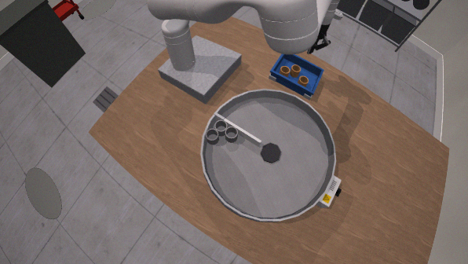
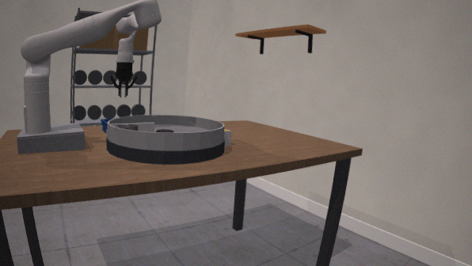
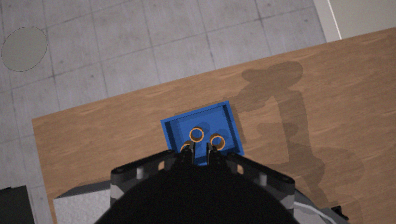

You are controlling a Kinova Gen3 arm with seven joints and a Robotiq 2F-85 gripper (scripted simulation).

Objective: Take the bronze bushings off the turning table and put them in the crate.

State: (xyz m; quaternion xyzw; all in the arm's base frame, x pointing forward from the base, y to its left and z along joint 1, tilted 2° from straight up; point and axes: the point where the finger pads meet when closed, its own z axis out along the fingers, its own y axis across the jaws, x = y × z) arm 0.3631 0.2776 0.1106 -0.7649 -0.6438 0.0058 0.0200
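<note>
Top view: overhead and slightly oblique, looking down on the whole wooden worktop (image 1: 393,188), with the turning table (image 1: 220,196) central and the arm's bulk cutting across the upper edge. Exterior view: low and off to one side, facing across the worktop (image 2: 277,150) toward the shelf rack (image 2: 74,91) at the back wall, set well away. Wrist view: mounted behind the gripper (image 3: 199,152), aimed straight down from high above, framing the blue crate (image 3: 172,127). Shared by top and wrist: the crate (image 1: 314,75) and the worktop around it. Shared by top and exterior: turning table (image 2: 166,136) and arm.
</note>
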